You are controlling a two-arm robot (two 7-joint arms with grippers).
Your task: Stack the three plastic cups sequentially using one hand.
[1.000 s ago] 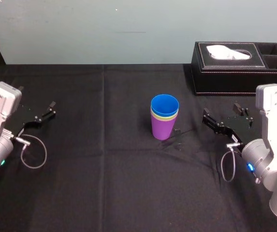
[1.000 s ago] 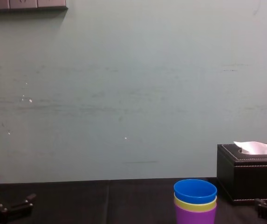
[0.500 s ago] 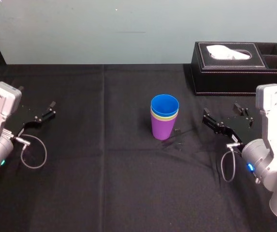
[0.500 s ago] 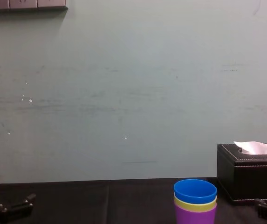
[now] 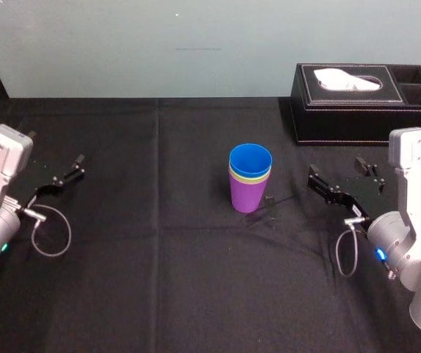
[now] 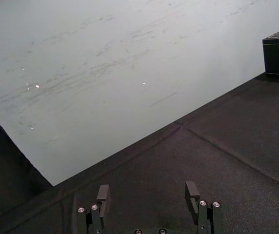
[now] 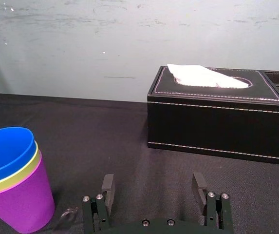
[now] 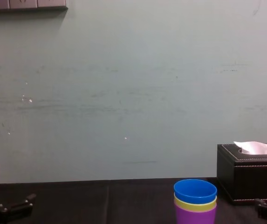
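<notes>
From the head we look steeply down on the black table (image 5: 159, 257), the stacked cups (image 5: 250, 179) mid-frame and the tissue box (image 5: 364, 95) far right. From the chest we sit low, facing the wall (image 8: 124, 93), sharing those cups and box side-on at our bottom edge. Our wrist cameras look forward past the left gripper (image 6: 148, 187) toward wall and distant box corner, and past the right gripper (image 7: 153, 178), close to box and cups.

Left end effector (image 6: 148, 187) parted above probable tablecloth (image 6: 227, 146).
</notes>
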